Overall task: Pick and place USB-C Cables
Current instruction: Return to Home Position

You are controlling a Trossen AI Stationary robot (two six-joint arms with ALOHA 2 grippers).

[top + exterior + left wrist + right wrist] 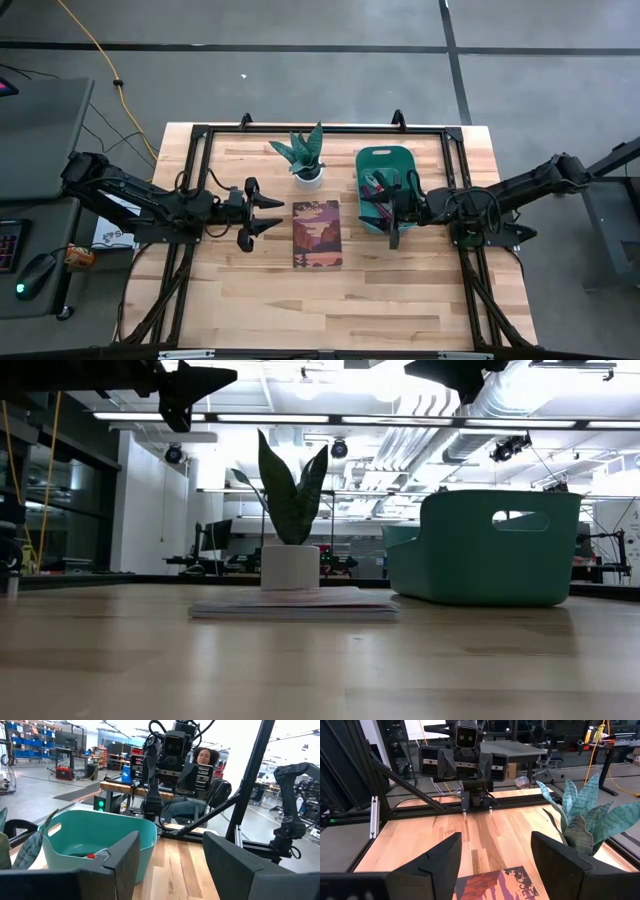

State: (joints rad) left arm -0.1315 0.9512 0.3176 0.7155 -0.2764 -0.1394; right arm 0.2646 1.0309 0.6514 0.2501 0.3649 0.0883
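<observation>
1. The left pincer [264, 214] hovers above the bench [250, 300], at 9 o'clock of the notebook [317, 233]. Its two fingers are spread wide, with nothing between them and nothing touching them.
2. The right pincer [389, 213] hangs at 3 o'clock of the notebook, over the 6 o'clock end of the teal bin [385, 153]. Its fingers are also spread wide and empty.
3. In the low view both pincers show at the very top, well above the bench.
4. The USB-C cables [373, 185] lie inside the bin as a tangle of maroon-pink and pale strands. The right arm partly hides them, so I cannot count them.
5. The left wrist view shows one whitish cable with a red bit [91, 855] on the bin floor.
6. Counted: one bin, one notebook, one potted plant [307, 160], two arms.
7. The plant stands at 12 o'clock of the notebook, just beside it, and the bin sits at 2 o'clock of the notebook.
</observation>
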